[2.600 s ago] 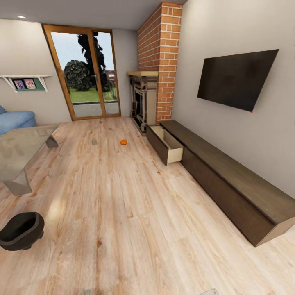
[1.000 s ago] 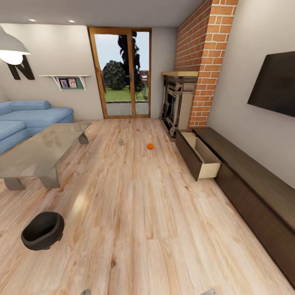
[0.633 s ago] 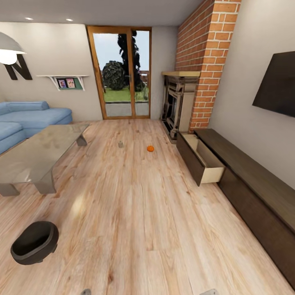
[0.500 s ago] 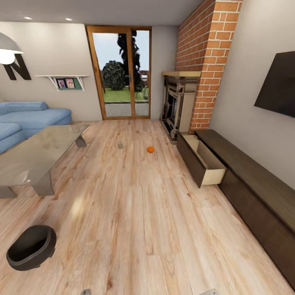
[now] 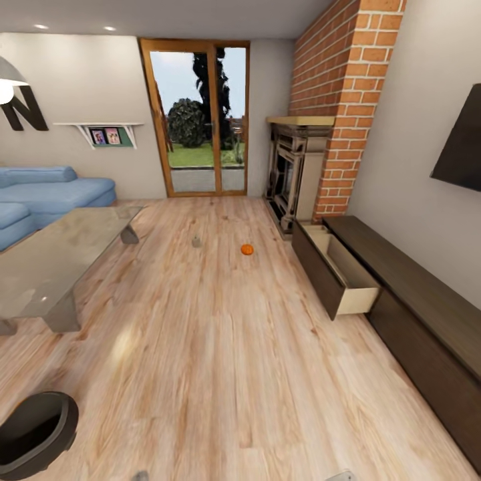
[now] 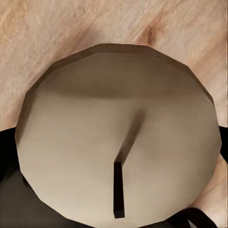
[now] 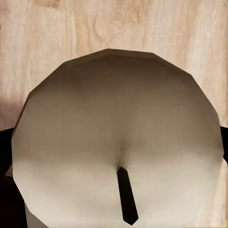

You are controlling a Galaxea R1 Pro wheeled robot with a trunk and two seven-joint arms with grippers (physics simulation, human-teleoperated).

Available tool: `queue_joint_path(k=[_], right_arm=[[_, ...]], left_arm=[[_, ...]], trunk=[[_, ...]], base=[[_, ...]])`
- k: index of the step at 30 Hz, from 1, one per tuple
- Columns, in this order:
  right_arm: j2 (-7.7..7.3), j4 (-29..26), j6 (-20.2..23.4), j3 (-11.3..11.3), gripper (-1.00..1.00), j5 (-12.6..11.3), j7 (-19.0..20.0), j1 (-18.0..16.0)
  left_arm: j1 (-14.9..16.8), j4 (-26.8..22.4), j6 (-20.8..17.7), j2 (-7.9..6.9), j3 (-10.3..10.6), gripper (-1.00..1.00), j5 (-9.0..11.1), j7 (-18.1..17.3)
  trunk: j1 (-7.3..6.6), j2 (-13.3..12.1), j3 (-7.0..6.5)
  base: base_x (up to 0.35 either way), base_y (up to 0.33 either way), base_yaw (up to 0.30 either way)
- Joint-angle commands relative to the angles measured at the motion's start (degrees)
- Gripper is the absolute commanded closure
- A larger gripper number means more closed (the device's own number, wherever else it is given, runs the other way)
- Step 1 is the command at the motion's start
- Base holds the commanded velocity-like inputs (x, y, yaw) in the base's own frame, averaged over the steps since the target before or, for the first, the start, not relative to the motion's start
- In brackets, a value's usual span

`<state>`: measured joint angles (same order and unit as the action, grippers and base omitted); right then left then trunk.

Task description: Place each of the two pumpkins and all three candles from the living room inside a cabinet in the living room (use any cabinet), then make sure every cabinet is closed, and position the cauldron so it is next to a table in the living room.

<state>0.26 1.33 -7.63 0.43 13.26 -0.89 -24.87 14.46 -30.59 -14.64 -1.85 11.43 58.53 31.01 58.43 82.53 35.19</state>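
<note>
I am rolling toward the open drawer of the cabinet with a candle in each claw. In the left wrist view a pale candle with its dark wick sits right before the camera over the floor, and the right wrist view shows a second candle the same way. I take each claw to be closed on its candle, though the fingers themselves are hidden behind the wax.

To do this step well, I judge I should stop square to the drawer's open side, near enough that either arm reaches over the pale interior without the base nudging the dark front. Each candle should go down low and upright inside the walls (not dropped from height, or it may roll) before that claw lets go. The drawer must stay open for now, since a pumpkin and a third candle lie on the floor further on, near the fireplace.

Compared with half a second ago, the whole view has slid forward. The drawer looms larger, the cauldron has slipped to the lower left corner, partly cut off, and the glass coffee table has drifted leftward. That is my own motion; the things themselves lie where they did.
</note>
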Motion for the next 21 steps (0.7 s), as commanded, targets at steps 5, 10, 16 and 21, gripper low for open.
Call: queue_joint_path(k=[5, 10, 16, 21], right_arm=[[0.00, -0.01, -0.02, 0.01, 1.00, -0.25, 0.10, 0.00], [0.00, -0.01, -0.01, -0.02, 1.00, -0.25, 0.10, 0.00], [0.00, -0.01, 0.02, 0.00, 1.00, -0.17, 0.10, 0.00], [0.00, -0.01, 0.05, 0.01, 1.00, -0.12, 0.12, 0.00]], left_arm=[[-0.01, 0.00, -0.04, 0.00, 0.00, 1.00, -0.08, 0.01], [-0.01, 0.00, -0.04, 0.00, 0.00, 1.00, -0.08, 0.01], [-0.01, 0.00, -0.04, 0.00, 0.00, 1.00, -0.08, 0.01], [-0.02, 0.00, -0.04, 0.00, 0.00, 1.00, -0.08, 0.01]], trunk=[[0.00, 0.00, 0.00], [0.00, 0.00, 0.00], [0.00, 0.00, 0.00], [0.00, 0.00, 0.00]], base=[[0.336, 0.000, 0.162], [0.337, 0.000, 0.090], [0.336, 0.000, 0.001], [0.336, 0.000, 0.000]])
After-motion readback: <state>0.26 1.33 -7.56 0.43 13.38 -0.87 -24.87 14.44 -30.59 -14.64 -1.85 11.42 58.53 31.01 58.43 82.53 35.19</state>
